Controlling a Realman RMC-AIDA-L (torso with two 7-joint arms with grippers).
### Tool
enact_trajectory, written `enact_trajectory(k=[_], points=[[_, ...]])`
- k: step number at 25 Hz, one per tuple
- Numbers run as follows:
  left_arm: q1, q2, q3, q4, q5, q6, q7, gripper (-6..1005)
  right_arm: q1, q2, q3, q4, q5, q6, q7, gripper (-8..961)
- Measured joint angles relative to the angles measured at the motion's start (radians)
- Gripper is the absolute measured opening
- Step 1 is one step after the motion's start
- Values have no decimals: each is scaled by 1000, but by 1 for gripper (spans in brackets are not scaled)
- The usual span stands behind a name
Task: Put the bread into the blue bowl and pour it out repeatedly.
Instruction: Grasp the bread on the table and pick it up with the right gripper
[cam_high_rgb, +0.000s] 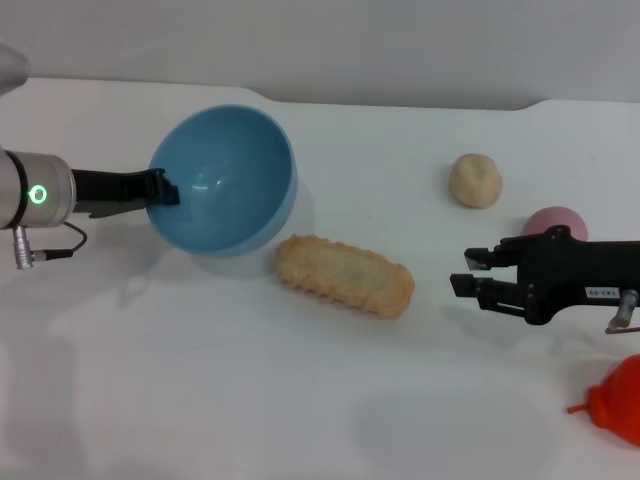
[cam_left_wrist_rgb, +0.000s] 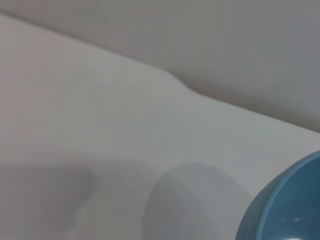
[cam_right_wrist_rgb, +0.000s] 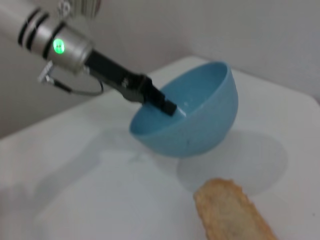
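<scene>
1. One blue bowl (cam_high_rgb: 225, 180), smooth, deep and round, is hanging tipped on its side above the white table (cam_high_rgb: 300, 400), its opening facing up and toward 9 o'clock; the inside is showing nothing in it.
2. One left gripper (cam_high_rgb: 168, 190) is reaching in from 9 o'clock and pinching the bowl's rim, its dark fingers clenched on the edge; the right wrist view is showing one finger lying inside the rim.
3. One bread (cam_high_rgb: 345, 274), a long tan loaf with a crusty, rough top and a ridged lower edge, is lying flat on the table just beside the bowl, at about 5 o'clock from it, outside it.
4. One right gripper (cam_high_rgb: 470, 272), black and blocky, is hovering at 3 o'clock of the loaf, its two fingers spread apart and holding nothing, pointing toward the loaf.
5. Two balls are sitting beyond it: a round tan ball (cam_high_rgb: 475, 180) with a matte skin and a pink ball (cam_high_rgb: 553, 221), partly hidden behind the gripper.
6. One orange object (cam_high_rgb: 615, 402) with a pointed tip is showing at 4 o'clock, at the frame's edge.
</scene>
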Motion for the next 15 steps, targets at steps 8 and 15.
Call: enact_trajectory(k=[8, 15], points=[[2, -2, -5, 11, 15, -42, -62, -1, 55, 0, -35, 28, -95, 90, 22, 395], [-44, -4, -1, 6, 22, -49, -75, -2, 61, -4, -60, 65, -141, 170, 23, 395]])
